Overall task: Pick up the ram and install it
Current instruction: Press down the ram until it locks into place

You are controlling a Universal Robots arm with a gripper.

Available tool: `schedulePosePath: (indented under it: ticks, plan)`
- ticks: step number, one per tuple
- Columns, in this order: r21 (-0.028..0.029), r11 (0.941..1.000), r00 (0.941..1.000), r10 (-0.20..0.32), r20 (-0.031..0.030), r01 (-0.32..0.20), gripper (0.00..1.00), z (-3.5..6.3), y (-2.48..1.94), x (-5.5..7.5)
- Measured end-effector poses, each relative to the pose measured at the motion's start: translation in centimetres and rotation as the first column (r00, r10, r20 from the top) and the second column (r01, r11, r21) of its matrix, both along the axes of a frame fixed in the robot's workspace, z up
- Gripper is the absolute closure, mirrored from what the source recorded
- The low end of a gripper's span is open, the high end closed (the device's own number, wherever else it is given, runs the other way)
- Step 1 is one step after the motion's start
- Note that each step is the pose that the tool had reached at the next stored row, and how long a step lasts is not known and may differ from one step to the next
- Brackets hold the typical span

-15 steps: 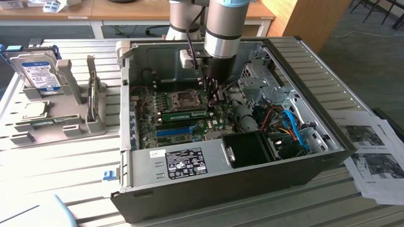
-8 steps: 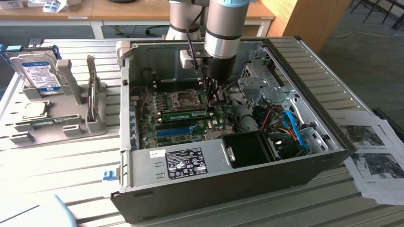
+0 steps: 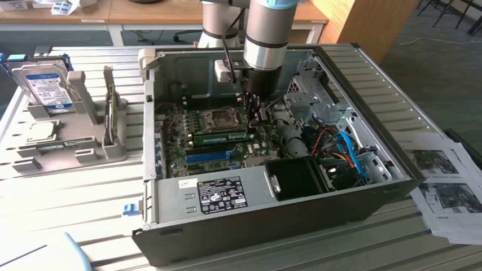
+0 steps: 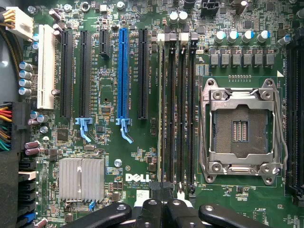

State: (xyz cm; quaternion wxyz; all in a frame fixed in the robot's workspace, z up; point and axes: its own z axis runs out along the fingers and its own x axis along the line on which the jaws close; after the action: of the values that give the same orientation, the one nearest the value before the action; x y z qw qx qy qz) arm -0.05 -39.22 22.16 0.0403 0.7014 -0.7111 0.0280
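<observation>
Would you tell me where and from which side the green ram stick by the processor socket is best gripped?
I'd pinch the ram across its two flat faces at the middle of its long upper edge, coming straight down from above. It stands on edge in the motherboard, so only that thin edge is free; the case walls likely block a sideways approach.

Closed end effector [image 4: 164, 202] over green motherboard [image 4: 142, 156] with blue expansion slot [image 4: 123, 71], empty processor socket [image 4: 241, 129].

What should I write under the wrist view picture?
Robot hand shut over the ram, standing edge-on in its motherboard slot.
</observation>
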Motion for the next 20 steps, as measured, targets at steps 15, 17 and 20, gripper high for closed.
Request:
schedulePosePath:
  ticks: [15, 17, 20]
  plan:
    - [0.0003, 1.0000, 1.0000, 0.000, -0.0001, 0.000, 0.91, 0.04, 0.00, 0.03]
    - [0.0003, 1.0000, 1.0000, 0.000, 0.0001, 0.000, 0.91, 0.09, -0.01, 0.06]
    - [0.0000, 1.0000, 1.0000, 0.000, 0.0000, 0.000, 0.91, 0.23, -0.01, 0.12]
